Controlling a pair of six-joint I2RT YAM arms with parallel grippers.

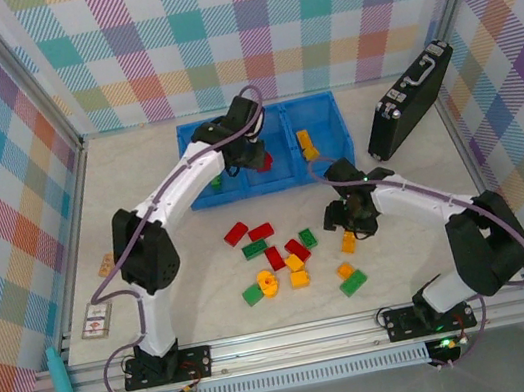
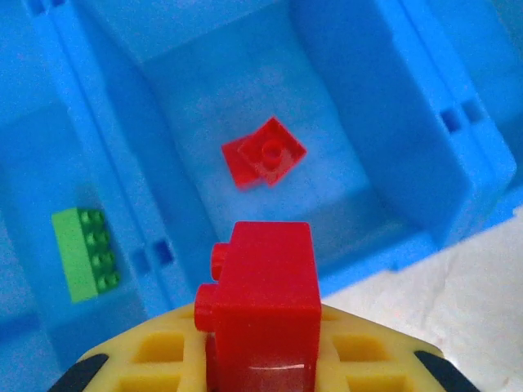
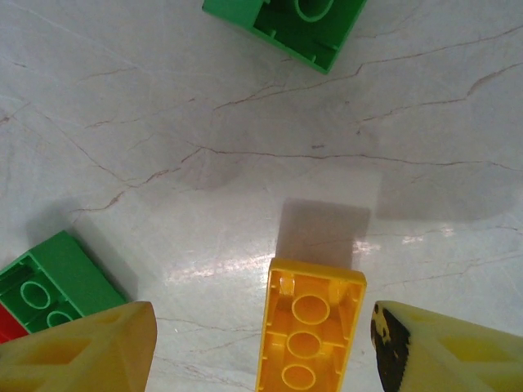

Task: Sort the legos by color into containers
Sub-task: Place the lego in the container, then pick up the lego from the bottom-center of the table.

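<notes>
Left gripper [image 2: 261,371] clamped on red lego [image 2: 265,286] | right gripper [image 3: 261,347] parted astride yellow lego [image 3: 312,322], not touching

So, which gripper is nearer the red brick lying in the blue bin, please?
Left. The left gripper hovers above the red brick, holding a second red brick; the right gripper straddles a yellow brick on the table.

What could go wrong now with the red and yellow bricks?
The small red plastic brick in the left gripper hangs close to the near wall of the blue ribbed plastic bin; released here, it might bounce out. The upside-down yellow-orange brick sits off-centre inside the open right gripper, so closing may twist it.
</notes>
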